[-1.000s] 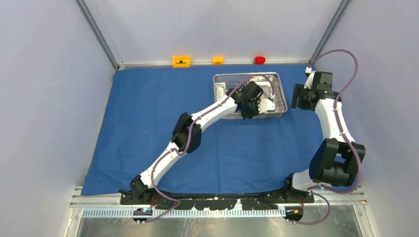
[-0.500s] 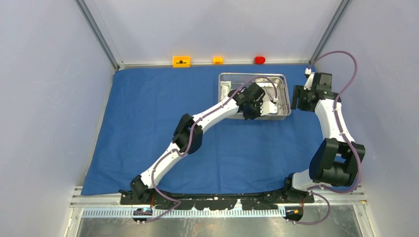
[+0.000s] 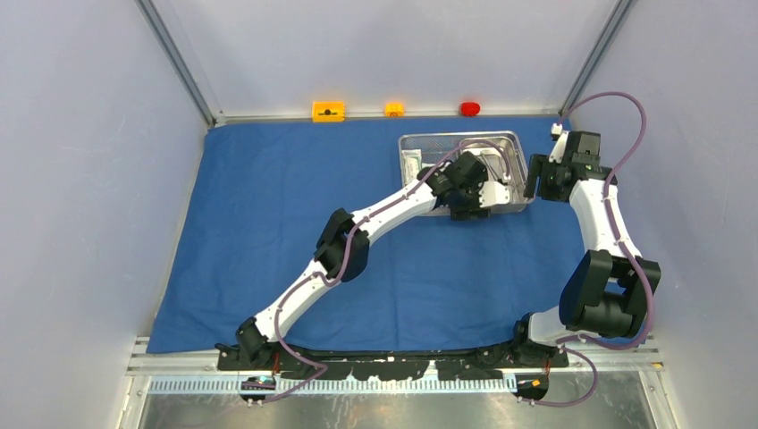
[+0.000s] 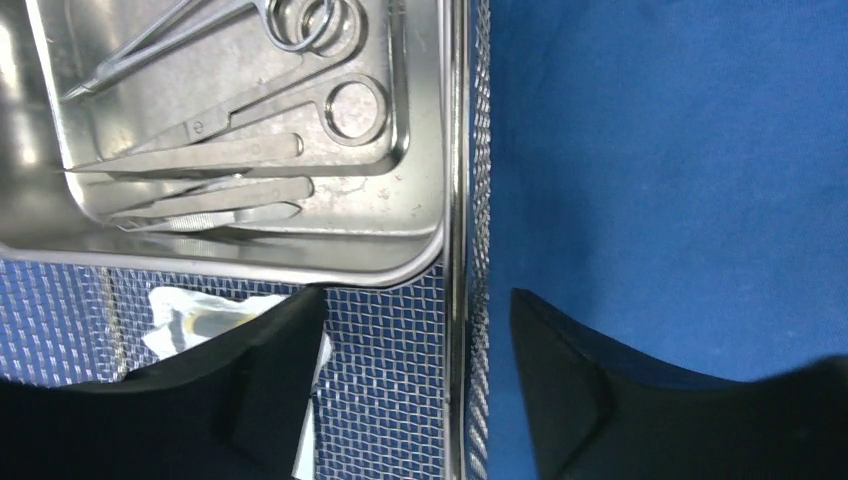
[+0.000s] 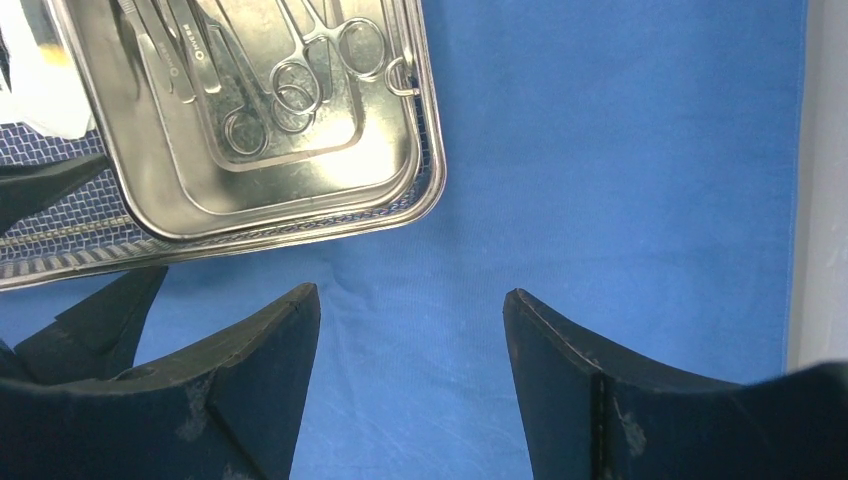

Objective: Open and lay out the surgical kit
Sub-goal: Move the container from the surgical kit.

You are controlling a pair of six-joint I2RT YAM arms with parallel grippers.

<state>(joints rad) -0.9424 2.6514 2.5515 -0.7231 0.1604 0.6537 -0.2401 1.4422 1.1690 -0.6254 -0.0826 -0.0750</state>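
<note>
Wire-mesh basket [image 3: 465,135] at back right of blue cloth [image 3: 268,223], long axis left-right. Steel tray [image 4: 250,262] inside, holding scissors [image 4: 290,105]. Left fingers [image 4: 270,370] spread, gripping nothing, straddling basket's side wall: one inside over white packet [image 4: 200,315], one outside over cloth. Right fingers [image 5: 250,380] spread, empty, just beside basket corner. Left arm nearer. Straddle clear from both wrists; hidden under wrist from above.

White arms [image 3: 393,201], black joints [image 3: 340,243], purple cables [image 3: 628,96]

One basket [image 4: 400,390], one tray [image 4: 380,215] (three blocks [image 3: 394,109])
</note>
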